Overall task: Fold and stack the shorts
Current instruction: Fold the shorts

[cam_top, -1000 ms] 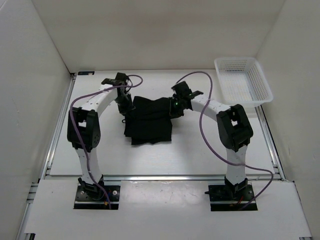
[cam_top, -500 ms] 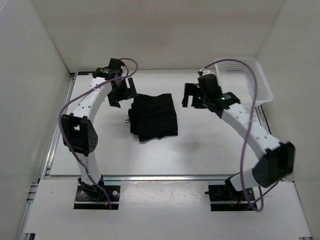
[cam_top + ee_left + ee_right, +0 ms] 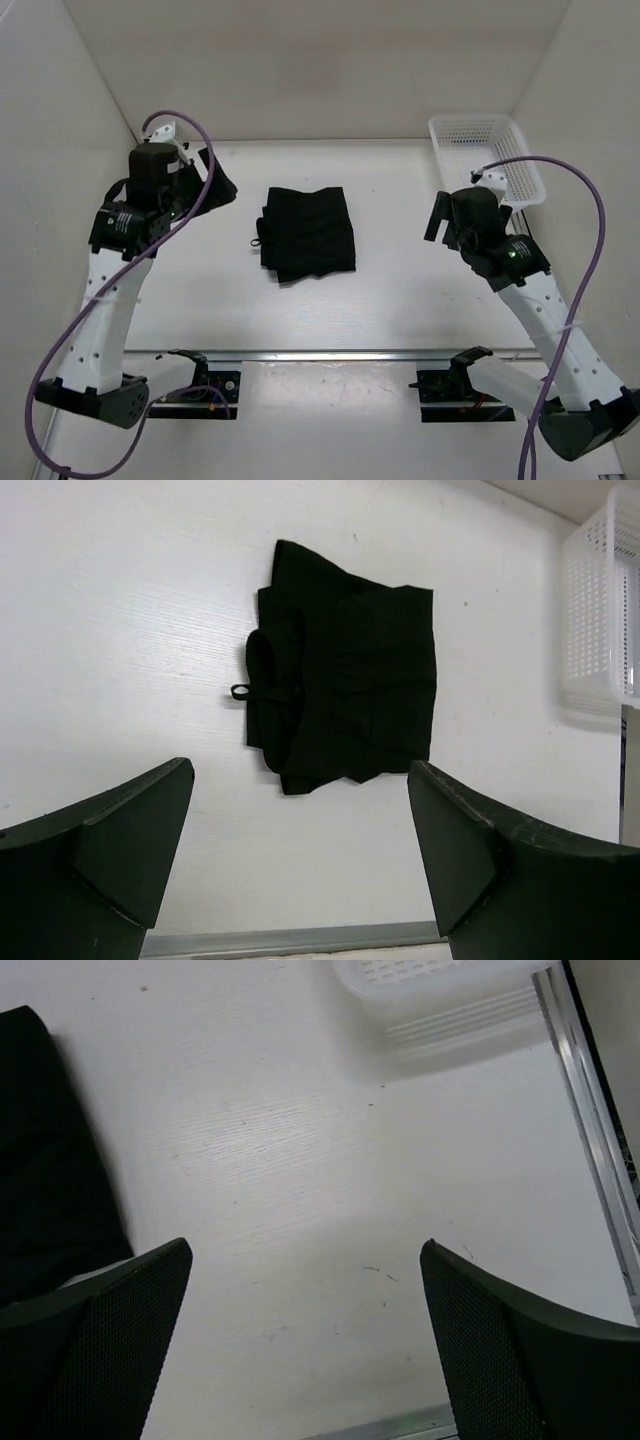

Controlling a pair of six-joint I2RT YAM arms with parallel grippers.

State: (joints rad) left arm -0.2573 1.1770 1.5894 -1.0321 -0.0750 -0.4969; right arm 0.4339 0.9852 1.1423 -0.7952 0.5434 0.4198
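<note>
The black shorts [image 3: 308, 233] lie folded in a flat, roughly square pile on the white table, mid-back, with a small drawstring loop [image 3: 240, 691] poking out on their left side. My left gripper [image 3: 212, 186] hovers high to the left of them, open and holding nothing; in the left wrist view its gripper [image 3: 300, 770] frames bare table below the shorts [image 3: 345, 670]. My right gripper [image 3: 443, 215] hangs open and holding nothing to the right of the pile. In the right wrist view the gripper [image 3: 305, 1247] is over bare table, the shorts [image 3: 45, 1160] at the left edge.
A white mesh basket [image 3: 487, 160] stands at the back right corner, also seen as the basket [image 3: 600, 610] and the basket [image 3: 440, 990]. White walls enclose the table on three sides. A metal rail [image 3: 320, 354] runs along the near edge.
Both grippers have let go of the shorts, opened wide and drawn back and up to either side. The shorts now lie flat and folded.
</note>
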